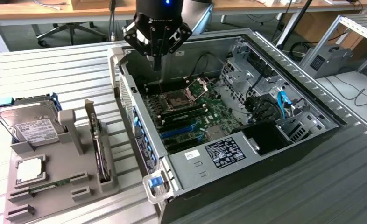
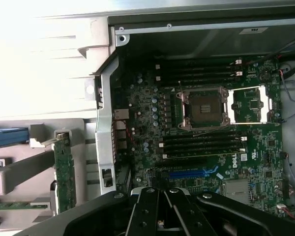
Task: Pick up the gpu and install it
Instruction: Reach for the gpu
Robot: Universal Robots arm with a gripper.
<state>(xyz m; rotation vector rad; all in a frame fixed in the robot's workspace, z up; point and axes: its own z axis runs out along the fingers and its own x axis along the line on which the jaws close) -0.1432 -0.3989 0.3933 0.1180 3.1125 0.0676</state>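
Observation:
The gpu [image 1: 100,148] stands on edge in a slot of the grey holder [image 1: 65,186] at the exterior view's left, its metal bracket strip at the far end. In the wrist view the gpu [image 2: 65,169] appears as a thin green-faced card beside the case wall. My gripper [image 1: 157,64] hangs above the back part of the open computer case [image 1: 283,154], over the motherboard [image 1: 193,114] and apart from the gpu. Its fingers are shut with nothing between them. The gripper [image 2: 160,209] hangs high over the area of the processor socket and memory rows.
A silver hard drive [image 1: 28,122] in a blue frame, a processor chip [image 1: 29,169] and a green memory stick [image 1: 46,186] share the holder. The open processor socket [image 2: 205,109] and memory rows lie in the case. Drive cages and cables fill the case's right side.

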